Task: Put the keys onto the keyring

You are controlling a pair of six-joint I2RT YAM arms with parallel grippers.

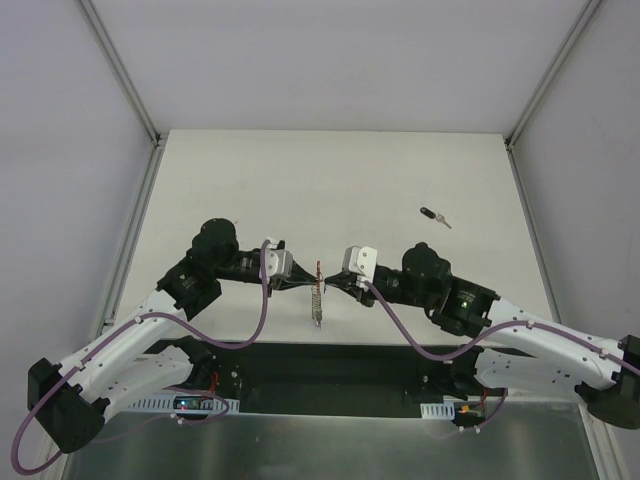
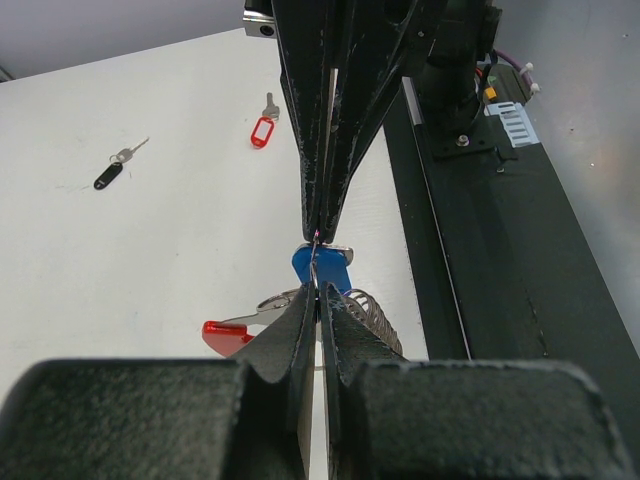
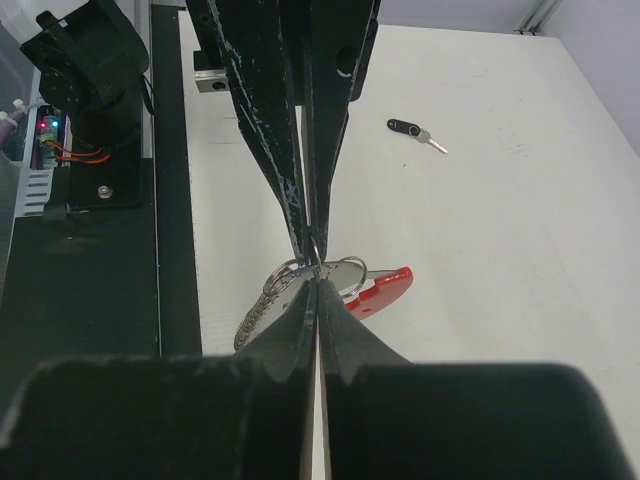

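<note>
My two grippers meet tip to tip above the table's near middle. The left gripper (image 1: 308,281) (image 2: 318,292) is shut on the keyring's silver ring (image 3: 345,272). The keyring's red band (image 2: 225,333) (image 3: 388,289) and its chain (image 2: 372,316) (image 1: 317,305) hang below the tips. The right gripper (image 1: 328,281) (image 3: 318,280) is shut on the blue-headed key (image 2: 324,268), which touches the ring. In the right wrist view the blue head is hidden by my own fingers. A black-headed key (image 1: 433,215) (image 3: 407,127) (image 2: 108,175) and a red-tagged key (image 2: 262,131) lie on the table.
A black base strip (image 1: 320,365) runs along the near edge under both arms. White walls with metal rails (image 1: 130,230) close in the table's left, right and back.
</note>
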